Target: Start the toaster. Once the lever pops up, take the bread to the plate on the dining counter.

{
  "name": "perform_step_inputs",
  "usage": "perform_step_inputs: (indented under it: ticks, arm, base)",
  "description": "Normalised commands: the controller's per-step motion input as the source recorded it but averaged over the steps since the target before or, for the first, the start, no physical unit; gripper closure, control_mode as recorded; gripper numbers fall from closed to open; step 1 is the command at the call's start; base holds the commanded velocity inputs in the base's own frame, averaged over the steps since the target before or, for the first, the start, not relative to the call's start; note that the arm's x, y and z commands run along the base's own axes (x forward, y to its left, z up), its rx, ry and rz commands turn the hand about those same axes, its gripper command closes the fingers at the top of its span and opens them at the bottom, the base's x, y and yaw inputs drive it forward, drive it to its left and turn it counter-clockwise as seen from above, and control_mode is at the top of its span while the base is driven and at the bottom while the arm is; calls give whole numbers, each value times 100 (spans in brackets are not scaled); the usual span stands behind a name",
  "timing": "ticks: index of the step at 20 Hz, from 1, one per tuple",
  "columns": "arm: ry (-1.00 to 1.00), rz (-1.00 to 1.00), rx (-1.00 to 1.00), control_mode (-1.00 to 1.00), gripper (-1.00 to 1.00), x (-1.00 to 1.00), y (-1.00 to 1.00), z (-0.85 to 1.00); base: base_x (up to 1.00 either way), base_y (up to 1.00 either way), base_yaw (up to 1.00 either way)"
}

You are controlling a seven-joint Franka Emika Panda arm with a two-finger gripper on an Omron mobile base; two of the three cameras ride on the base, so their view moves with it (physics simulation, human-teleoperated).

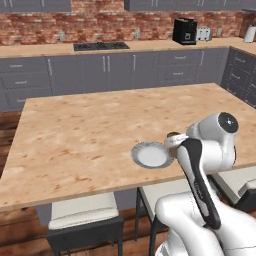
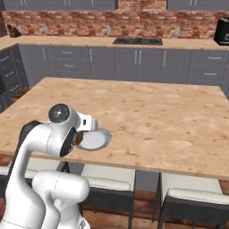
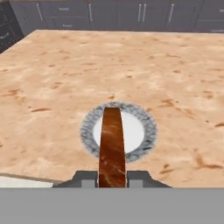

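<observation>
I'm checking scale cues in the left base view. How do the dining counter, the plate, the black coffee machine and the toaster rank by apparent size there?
1. dining counter
2. plate
3. black coffee machine
4. toaster

The plate is much nearer the camera than the two far appliances, so its place above them reflects appearance alone.

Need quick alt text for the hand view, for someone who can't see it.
A brown-crusted bread slice, seen edge-on and clamped between the fingers, hangs over a round pale plate on the wood-grain dining counter. Grey cabinets run behind.
</observation>
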Motion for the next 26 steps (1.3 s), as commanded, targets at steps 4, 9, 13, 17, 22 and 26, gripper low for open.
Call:
perform_step_inputs:
  ticks: [4,9,13,17,22,26]
  arm:
    - [0,1,0,-100,100,66,2,-45]
    - [-8,1,2,-100,100,35,0,-30]
    - [-1,5,4,-100,100,31,0,-31]
    - [0,6,3,-100,100,54,0,-36]
    - [-1,6,3,-100,100,33,1,-32]
    - [-3,4,0,-100,100,14,9,-44]
  base:
    - [0,0,0]
    - [0,0,0]
    - [0,0,0]
    - [0,0,0]
    - [0,0,0]
    - [0,0,0]
